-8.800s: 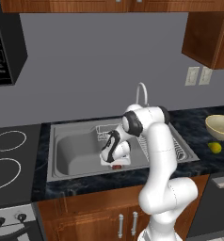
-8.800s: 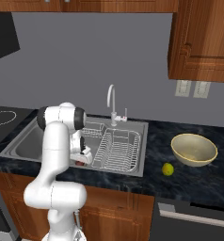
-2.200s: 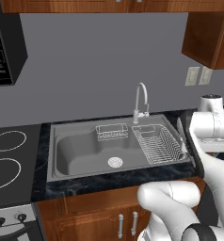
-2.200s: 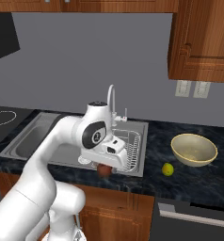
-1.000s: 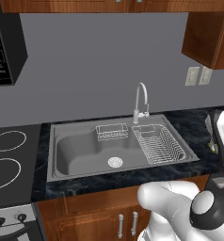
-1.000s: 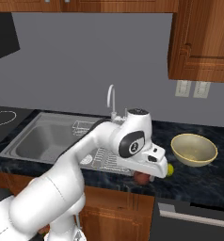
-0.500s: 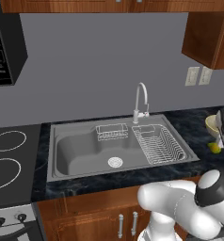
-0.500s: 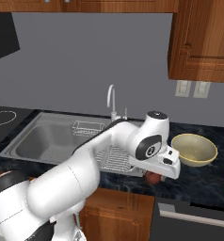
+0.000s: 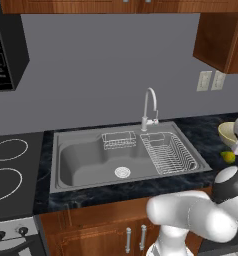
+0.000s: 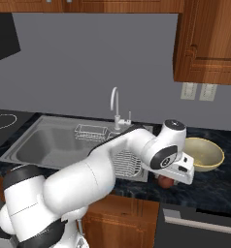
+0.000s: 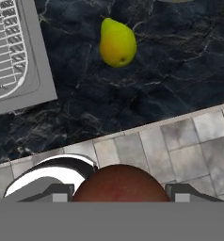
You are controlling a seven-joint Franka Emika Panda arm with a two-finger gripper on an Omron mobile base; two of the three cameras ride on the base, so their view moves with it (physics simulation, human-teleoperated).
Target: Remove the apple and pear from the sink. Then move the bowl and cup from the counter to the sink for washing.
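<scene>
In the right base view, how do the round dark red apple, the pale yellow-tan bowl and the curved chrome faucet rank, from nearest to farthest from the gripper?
1. The round dark red apple, between the fingers of the gripper.
2. The pale yellow-tan bowl, on the counter behind and to the right.
3. The curved chrome faucet, behind the sink, well to the left.

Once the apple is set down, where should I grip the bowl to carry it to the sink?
Judging by its wide, shallow shape, the bowl is too broad to span. Pinch its rim on the near, sink-facing side, coming from above with one finger inside and one outside. It sits upright on the counter.
</scene>
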